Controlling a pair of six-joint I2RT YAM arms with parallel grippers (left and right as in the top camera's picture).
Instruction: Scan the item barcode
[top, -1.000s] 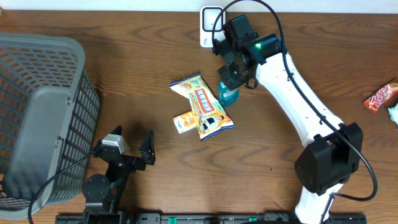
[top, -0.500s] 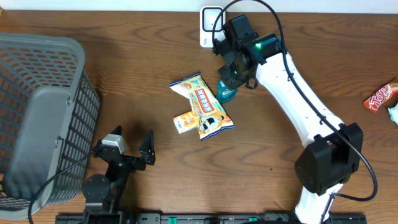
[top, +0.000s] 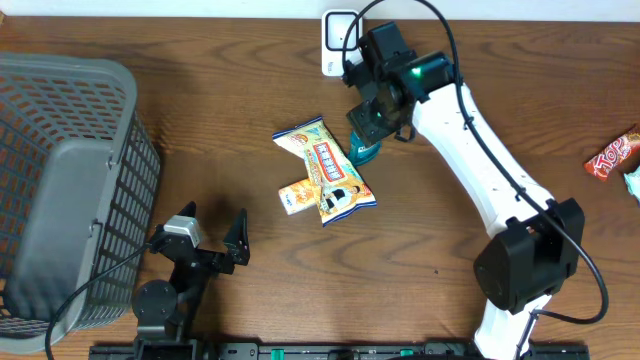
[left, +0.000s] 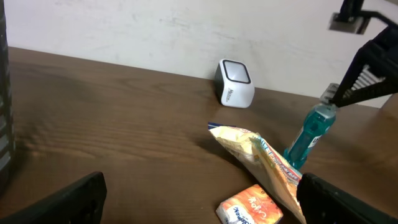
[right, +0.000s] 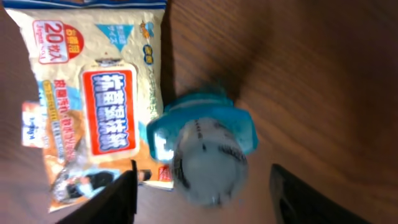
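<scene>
A teal bottle (top: 364, 151) with a pale cap stands tilted on the table beside a yellow snack packet (top: 326, 170). My right gripper (top: 371, 118) hangs right over the bottle's top, open. In the right wrist view the cap (right: 209, 163) sits between the two dark fingers (right: 114, 200) with a gap on each side. The white barcode scanner (top: 339, 40) stands at the table's far edge, just behind the right arm; it also shows in the left wrist view (left: 235, 83). My left gripper (top: 206, 237) rests open near the front edge, holding nothing.
A small orange tissue pack (top: 296, 196) lies against the snack packet's near end. A grey mesh basket (top: 70, 190) fills the left side. A red candy wrapper (top: 612, 155) lies at the far right edge.
The right gripper's jaws have spread apart and let go of the bottle's top. The bottle stays leaning by the snack packet. The left arm has not moved.
</scene>
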